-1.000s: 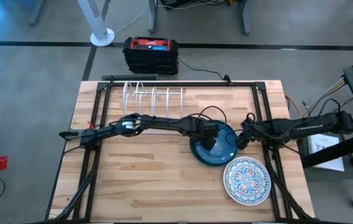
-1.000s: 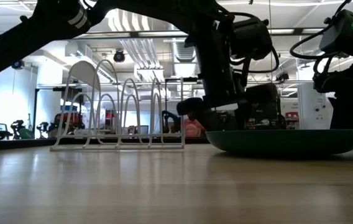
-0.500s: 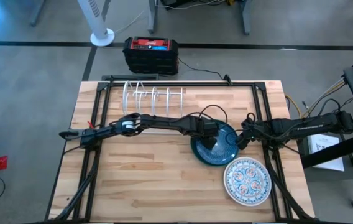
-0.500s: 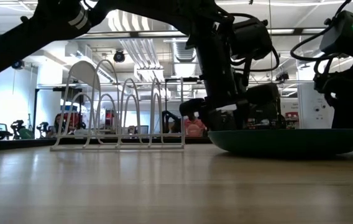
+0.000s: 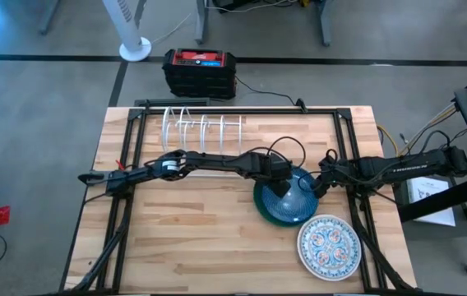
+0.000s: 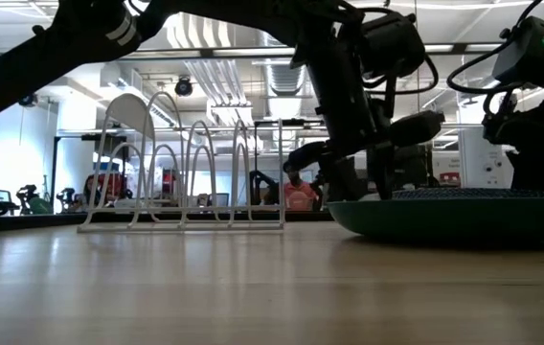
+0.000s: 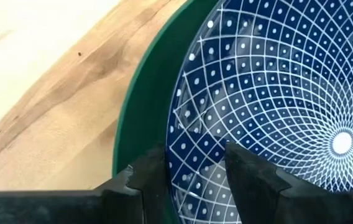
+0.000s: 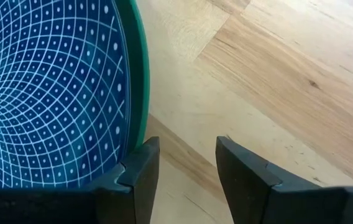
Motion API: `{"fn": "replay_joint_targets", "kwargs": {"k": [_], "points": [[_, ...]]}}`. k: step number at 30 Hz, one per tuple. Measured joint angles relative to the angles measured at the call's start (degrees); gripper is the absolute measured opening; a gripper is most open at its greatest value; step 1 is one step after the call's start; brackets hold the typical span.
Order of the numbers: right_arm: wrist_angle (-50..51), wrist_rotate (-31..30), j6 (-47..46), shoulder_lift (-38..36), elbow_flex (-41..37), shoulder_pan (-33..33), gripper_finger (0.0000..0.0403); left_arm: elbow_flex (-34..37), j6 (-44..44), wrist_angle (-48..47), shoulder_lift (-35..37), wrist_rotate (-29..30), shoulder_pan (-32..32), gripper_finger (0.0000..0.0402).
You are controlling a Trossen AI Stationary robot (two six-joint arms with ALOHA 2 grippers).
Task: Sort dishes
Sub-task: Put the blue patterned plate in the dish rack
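- A pale wooden table point(image 5: 184, 238) fills the overhead view, grey workshop floor around it; a white wire rack point(image 5: 201, 126) stands at the table's 12 o'clock edge, with no dish in it.
- Right of centre, toward 4 o'clock, sits a blue patterned plate point(image 5: 293, 194) nested in a green plate point(image 7: 140, 93); just beside them, further toward 5 o'clock, lies a floral plate point(image 5: 327, 243).
- My left end effector point(image 5: 281, 186) reaches over the stack's 9 o'clock rim. From its wrist camera, its fingers point(image 7: 248, 168) are part-way closed and straddle the blue plate's edge; I cannot tell whether they are gripping yet.
- My right end effector point(image 5: 319, 186) waits at the stack's 3 o'clock side, fingers point(image 8: 242, 171) apart with bare wood between them, holding nothing.
- I judge the step in hand is lifting the blue plate off the green one.
- To do it well, I would pinch only the blue rim, keeping the green plate out of the grip.
- I would lift slowly, tilting the plate upright before carrying it toward the rack at 12 o'clock.
- Glazed rims look slippery; I would confirm the hold before moving.
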State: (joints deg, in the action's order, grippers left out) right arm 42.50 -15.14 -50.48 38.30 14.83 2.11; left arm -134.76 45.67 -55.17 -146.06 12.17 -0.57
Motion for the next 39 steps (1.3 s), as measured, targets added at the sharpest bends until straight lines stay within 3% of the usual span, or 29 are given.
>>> {"fn": "replay_joint_targets", "kwargs": {"k": [7, 21, 39], "points": [[-0.3, -0.5, 0.0, 0.0, 0.0, 0.0, 0.0147, 0.0, -0.4, 0.0, 0.2, 1.7, -0.1, 0.0135], [0.1, -1.0, 0.0, 0.0, 0.0, 0.0, 0.0152, -0.2, -1.7, -0.5, 0.5, 3.8, -0.3, 0.0052], [0.0, -1.1, 0.1, 0.0, 0.0, 0.0, 0.0153, -0.2, -1.9, -0.6, 0.5, 3.8, -0.3, 0.0046]]}}
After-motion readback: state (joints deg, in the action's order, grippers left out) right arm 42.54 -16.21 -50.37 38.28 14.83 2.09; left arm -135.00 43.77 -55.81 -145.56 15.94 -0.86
